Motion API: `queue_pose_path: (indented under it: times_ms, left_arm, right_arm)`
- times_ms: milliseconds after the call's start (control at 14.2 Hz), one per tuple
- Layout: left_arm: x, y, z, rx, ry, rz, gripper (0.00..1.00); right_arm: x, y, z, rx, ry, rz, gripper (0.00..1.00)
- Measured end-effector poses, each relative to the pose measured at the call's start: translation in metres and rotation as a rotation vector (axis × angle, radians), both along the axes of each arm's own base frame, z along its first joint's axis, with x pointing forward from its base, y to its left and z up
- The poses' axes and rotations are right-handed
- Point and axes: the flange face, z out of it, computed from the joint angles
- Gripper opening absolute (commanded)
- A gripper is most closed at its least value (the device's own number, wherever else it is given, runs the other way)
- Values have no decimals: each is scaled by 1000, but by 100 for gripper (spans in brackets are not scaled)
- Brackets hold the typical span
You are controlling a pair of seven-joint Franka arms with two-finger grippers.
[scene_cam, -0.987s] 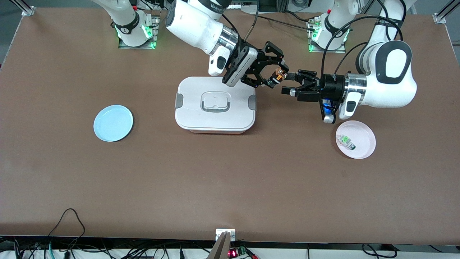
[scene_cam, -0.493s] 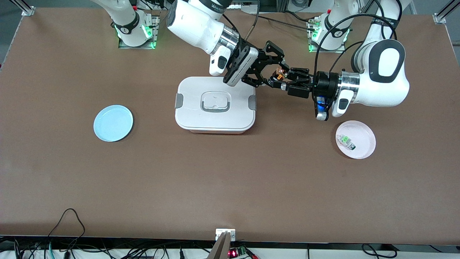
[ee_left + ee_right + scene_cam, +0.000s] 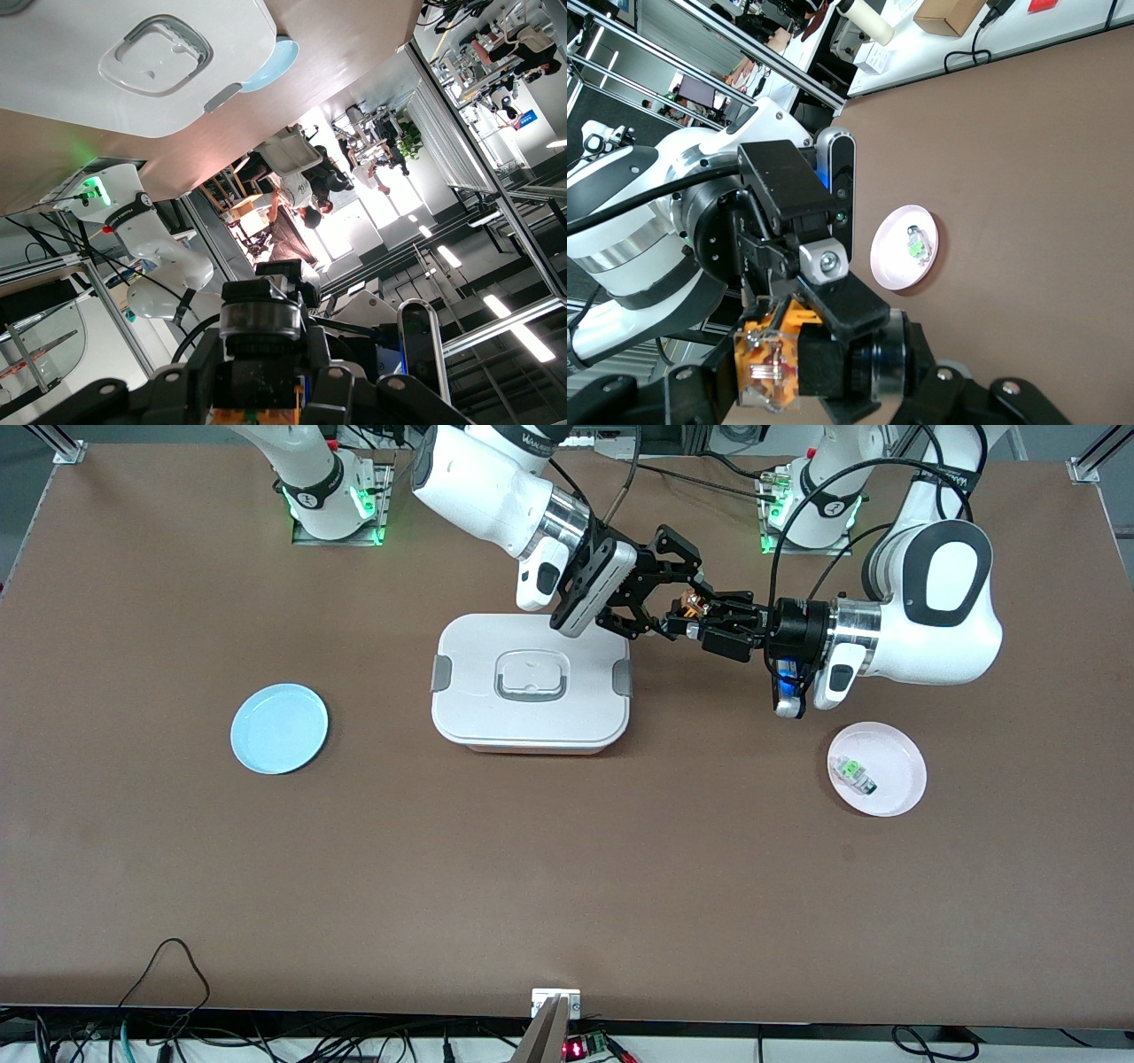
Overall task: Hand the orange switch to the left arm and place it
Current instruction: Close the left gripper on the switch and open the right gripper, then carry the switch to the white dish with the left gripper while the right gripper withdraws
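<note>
In the air just beside the box (image 3: 530, 683), the orange switch (image 3: 690, 607) sits pinched by both the right pincer (image 3: 675, 613) and left pincer (image 3: 692, 622); handover half done, release and delivery remain.

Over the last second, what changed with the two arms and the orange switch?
The left gripper slid in toward the right gripper and shut on the orange switch, which the right gripper still clamps beside the box. The box, blue plate and pink plate stayed put.
</note>
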Motion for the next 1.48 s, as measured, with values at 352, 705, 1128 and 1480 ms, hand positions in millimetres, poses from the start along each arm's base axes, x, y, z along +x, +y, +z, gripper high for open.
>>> queue_pose_path:
  times_ms: [352,705,1128,1480]
  left_arm:
    - [0,0,2,1,-5,1,0]
    - [3,12,8,5,-15,25,0]
    - [13,77,-2,191,-86,13,0]
    - [-2,125,-40,512,-332,-292,0]
  right_arm:
    - [0,0,2,3,-1,-1,100]
    - [2,0,5,24,53,-36,100]
    - [8,-5,1,-17,122,7,100]
    - [77,-105,-7,-256,237,116,100]
